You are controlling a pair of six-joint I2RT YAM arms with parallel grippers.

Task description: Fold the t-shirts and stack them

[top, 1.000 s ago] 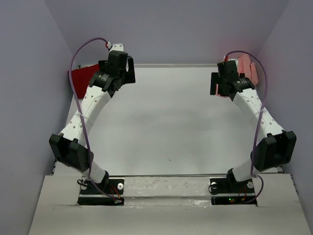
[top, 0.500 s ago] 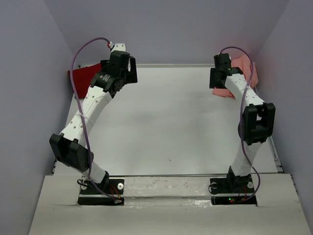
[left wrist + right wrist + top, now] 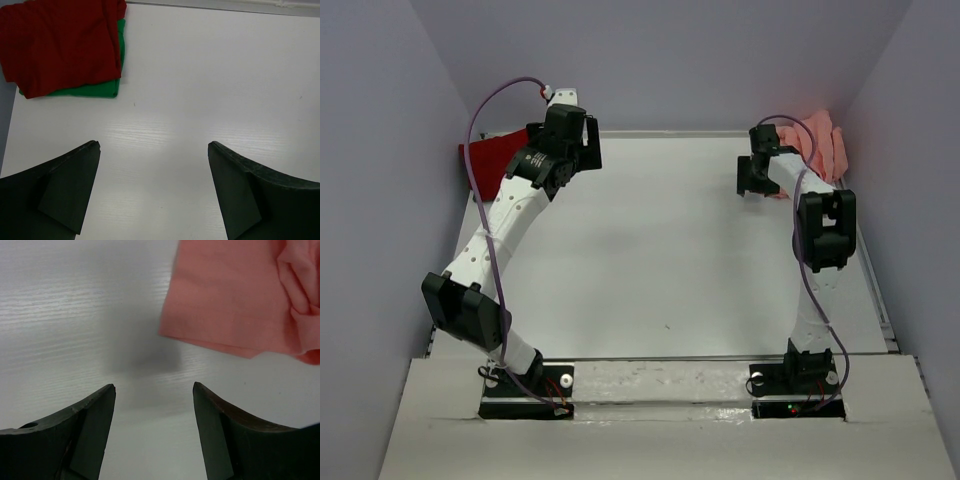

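Observation:
The salmon-pink t-shirt (image 3: pixel 817 142) lies crumpled in the table's back right corner. In the right wrist view its flat edge (image 3: pixel 232 295) fills the upper right. My right gripper (image 3: pixel 750 180) (image 3: pixel 154 386) hangs open over bare table just left of and nearer than that shirt, not touching it. A folded dark red t-shirt (image 3: pixel 492 160) (image 3: pixel 60 45) rests on a green one (image 3: pixel 97 91) in the back left corner. My left gripper (image 3: pixel 586 150) (image 3: pixel 154 145) is open and empty, over the table to the right of that pile.
Lilac-grey walls (image 3: pixel 390 150) close the white table (image 3: pixel 660 260) on the left, right and back. A purple cable (image 3: pixel 485 100) loops off each wrist. The right arm's elbow (image 3: pixel 823 230) stands raised near the right wall.
My right arm has folded its elbow up and drawn the open gripper left, off the salmon-pink shirt, uncovering more of it. The left arm has hardly moved.

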